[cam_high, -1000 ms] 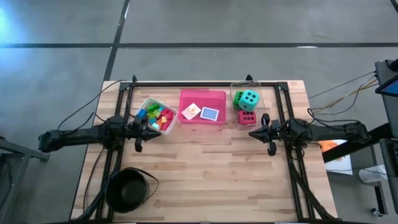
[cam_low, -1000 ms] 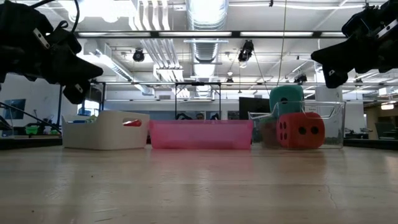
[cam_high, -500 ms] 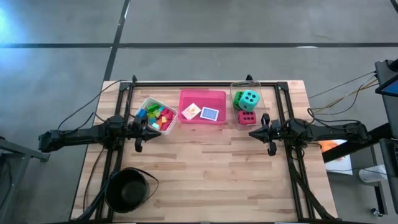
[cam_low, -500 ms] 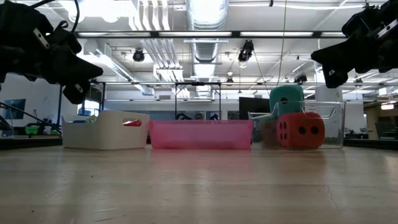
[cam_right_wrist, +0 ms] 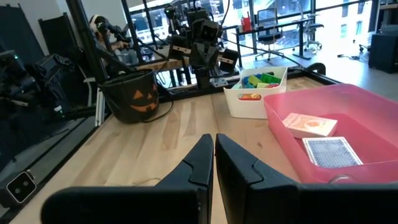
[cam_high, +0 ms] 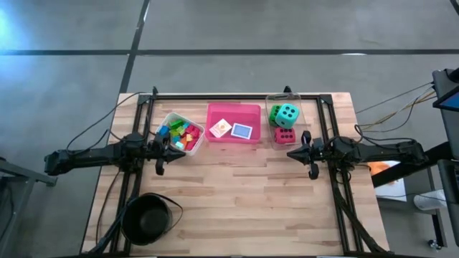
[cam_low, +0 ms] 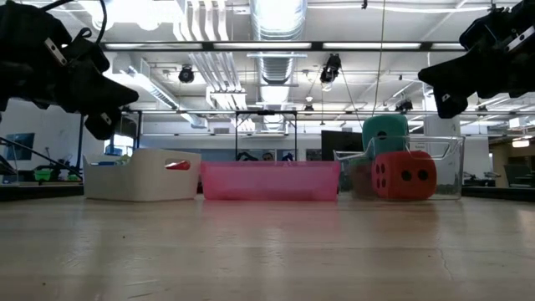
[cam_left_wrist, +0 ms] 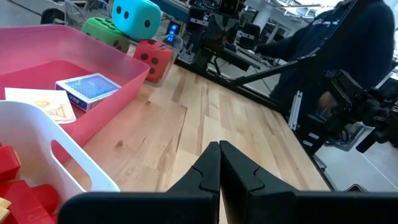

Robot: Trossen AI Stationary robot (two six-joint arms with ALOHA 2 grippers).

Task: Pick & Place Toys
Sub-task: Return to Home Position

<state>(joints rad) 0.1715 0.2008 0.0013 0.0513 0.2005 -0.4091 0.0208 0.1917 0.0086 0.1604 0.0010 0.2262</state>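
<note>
— Are either of them holding anything?

— No. The left gripper (cam_left_wrist: 219, 163) has its fingers pressed together on nothing and hangs above the table (cam_high: 244, 193), just near of the white bin (cam_high: 166, 120). The right gripper (cam_right_wrist: 213, 155) is the same, closed and bare, over by the dice.

— And the bins?

— Three in a row along the far side. The white one on the left holds the little coloured blocks (cam_high: 183, 135). The pink tray (cam_high: 233, 109) in the middle has the two cards (cam_high: 221, 128). In the clear tray (cam_high: 271, 100) on the right, the teal die (cam_high: 288, 113) is perched on the green die (cam_high: 275, 113), with the red die (cam_high: 285, 135) at the near end.

— Any writing?

— The card print is too small to read. The black bucket (cam_high: 147, 217) at the near left wears an orange pumpkin face.
</note>
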